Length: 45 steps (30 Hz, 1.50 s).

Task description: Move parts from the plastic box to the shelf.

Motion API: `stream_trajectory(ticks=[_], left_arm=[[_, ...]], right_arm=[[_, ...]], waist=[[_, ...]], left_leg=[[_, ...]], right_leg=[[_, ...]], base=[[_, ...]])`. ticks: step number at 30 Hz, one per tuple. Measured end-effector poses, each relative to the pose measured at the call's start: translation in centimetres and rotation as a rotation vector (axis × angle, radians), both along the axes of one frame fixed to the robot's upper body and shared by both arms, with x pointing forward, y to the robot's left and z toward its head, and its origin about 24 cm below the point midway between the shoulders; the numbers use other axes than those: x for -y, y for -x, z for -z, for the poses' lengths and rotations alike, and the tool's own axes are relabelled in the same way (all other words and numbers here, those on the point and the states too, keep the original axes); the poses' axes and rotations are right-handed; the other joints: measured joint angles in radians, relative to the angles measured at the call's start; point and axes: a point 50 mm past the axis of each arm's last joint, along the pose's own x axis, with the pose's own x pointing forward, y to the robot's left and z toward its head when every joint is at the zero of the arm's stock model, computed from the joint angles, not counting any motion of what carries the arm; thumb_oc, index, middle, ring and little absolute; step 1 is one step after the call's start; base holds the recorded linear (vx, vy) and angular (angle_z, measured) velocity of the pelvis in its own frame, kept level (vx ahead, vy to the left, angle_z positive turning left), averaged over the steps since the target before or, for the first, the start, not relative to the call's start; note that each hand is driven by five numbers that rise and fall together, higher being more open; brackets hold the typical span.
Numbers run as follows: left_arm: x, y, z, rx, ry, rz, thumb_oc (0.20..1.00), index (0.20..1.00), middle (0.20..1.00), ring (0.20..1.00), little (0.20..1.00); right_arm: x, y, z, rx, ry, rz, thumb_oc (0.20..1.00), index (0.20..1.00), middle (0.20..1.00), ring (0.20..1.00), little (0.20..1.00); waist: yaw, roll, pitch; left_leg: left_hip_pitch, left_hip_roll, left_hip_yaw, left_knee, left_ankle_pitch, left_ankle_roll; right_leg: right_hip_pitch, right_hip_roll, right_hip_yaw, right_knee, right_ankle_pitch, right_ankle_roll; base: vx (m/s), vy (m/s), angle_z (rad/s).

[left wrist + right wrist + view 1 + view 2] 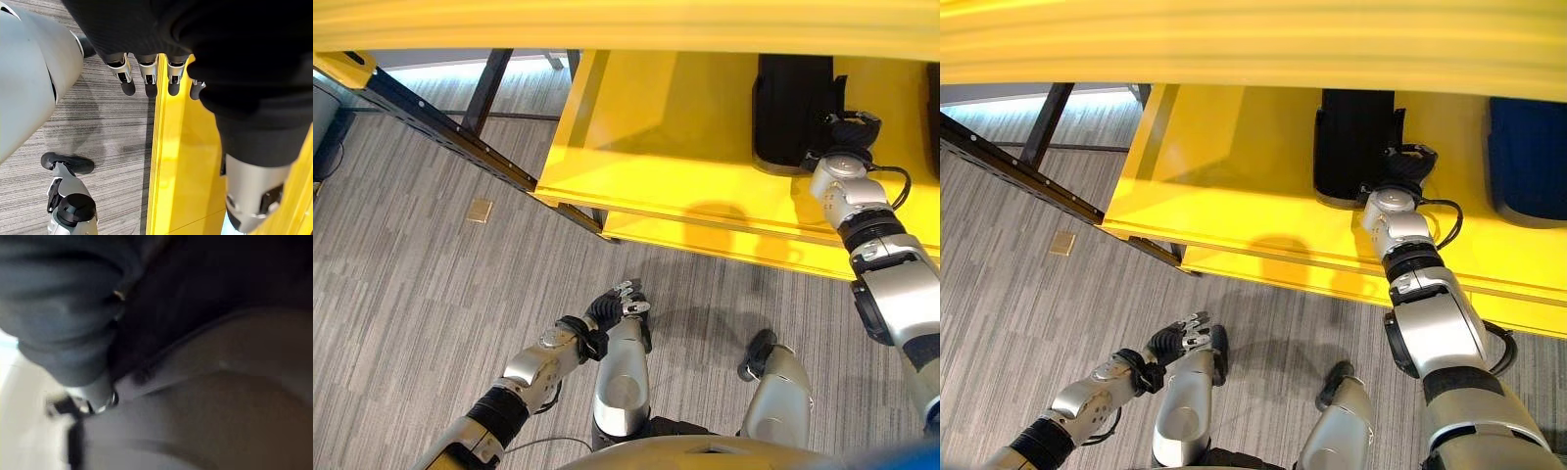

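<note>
A tall black part [791, 98] stands upright on the yellow shelf [646, 147]. My right hand [1408, 162] reaches onto the shelf and rests against the near right side of the black part [1356, 137]; its dark cover merges with the part there. In the right wrist view there is just a dark blur at close range. My left hand [619, 305] hangs low over the carpet in front of the shelf, open and holding nothing. The left wrist view looks past its straight fingers [149, 81] onto carpet and the shelf's yellow edge [171, 161].
A blue object [1528, 157] sits on the shelf to the right of the black part. A dark metal frame [440, 127] runs diagonally at the shelf's left. A small tan plate [480, 210] lies on the grey carpet.
</note>
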Motion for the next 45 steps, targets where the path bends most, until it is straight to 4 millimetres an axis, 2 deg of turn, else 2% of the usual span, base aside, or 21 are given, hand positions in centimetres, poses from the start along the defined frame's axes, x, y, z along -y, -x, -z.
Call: stream_trajectory(ticks=[4,18,26,29,32,35,41,45], left_arm=[[0.6,0.2,0.1,-0.01,0.011,0.025,1.0,1.0,1.0,1.0,1.0],[0.8,0.1,0.0,-0.031,0.035,0.017,1.0,1.0,1.0,1.0,1.0],[0.7,0.3,0.2,-0.039,0.039,0.017,1.0,1.0,1.0,1.0,1.0],[0.6,0.3,0.2,-0.039,0.042,0.014,1.0,1.0,1.0,1.0,1.0],[0.4,0.3,0.1,-0.041,0.045,0.005,1.0,1.0,1.0,1.0,1.0],[0.4,0.3,0.1,-0.048,0.041,0.007,1.0,1.0,1.0,1.0,1.0],[-0.6,0.3,0.2,-0.043,0.057,-0.056,1.0,1.0,1.0,1.0,1.0],[-1.0,1.3,0.8,-0.054,0.06,-0.082,1.0,1.0,1.0,1.0,1.0]], right_arm=[[-0.2,-0.1,-1.0,0.025,0.003,0.014,1.0,1.0,1.0,1.0,1.0],[-0.1,0.0,-1.0,0.028,-0.017,0.054,1.0,1.0,1.0,1.0,1.0],[-0.4,-0.2,-0.8,0.022,-0.036,-0.006,1.0,1.0,1.0,1.0,1.0],[-0.8,-0.3,-0.1,0.008,-0.083,-0.059,1.0,1.0,1.0,1.0,1.0],[-2.3,-0.1,2.2,-0.003,-0.17,-0.146,1.0,1.0,1.0,1.0,1.0],[-3.3,-0.3,2.5,0.011,-0.211,-0.202,1.0,1.0,1.0,1.0,1.0],[-3.9,0.4,3.8,0.045,-0.249,-0.295,1.0,1.0,1.0,1.0,1.0],[-3.9,1.3,6.8,-0.01,-0.294,-0.31,1.0,1.0,1.0,1.0,1.0]], waist=[[0.0,-0.002,0.001],[-0.001,-0.005,0.003],[-0.005,-0.007,0.0],[-0.009,-0.009,-0.001],[-0.014,-0.025,-0.013],[-0.035,-0.03,-0.02],[-0.05,-0.029,-0.028],[-0.056,-0.031,-0.082]], left_leg=[[0.0,0.001,-0.001,0.001,0.0,0.0],[0.018,0.002,-0.003,0.0,0.0,0.0],[0.043,0.004,0.003,-0.009,-0.002,0.003],[0.059,0.007,0.009,-0.011,-0.004,0.002],[0.069,0.02,0.014,-0.011,-0.008,0.0],[0.069,0.022,0.017,-0.011,-0.01,0.002],[0.077,0.028,0.024,-0.026,-0.009,0.0],[0.086,0.026,0.033,-0.042,-0.008,-0.001]], right_leg=[[0.001,0.001,0.0,0.0,0.0,0.0],[0.023,0.003,-0.003,-0.005,0.0,0.0],[0.046,0.01,-0.003,-0.018,0.002,0.001],[0.06,0.015,0.0,-0.025,0.003,0.002],[0.071,0.028,0.0,-0.035,0.002,0.001],[0.068,0.031,0.002,-0.037,0.002,0.001],[0.067,0.039,0.003,-0.043,0.003,-0.002],[0.068,0.043,0.006,-0.053,0.003,-0.002]], base=[[0.0,0.0,0.0],[0.0,0.0,0.0],[0.0,0.0,0.0],[0.01,-0.016,-0.05],[-0.01,-0.028,-0.07],[-0.02,0.001,-0.04],[-0.02,-0.006,-0.04],[0.0,0.002,-0.03]])
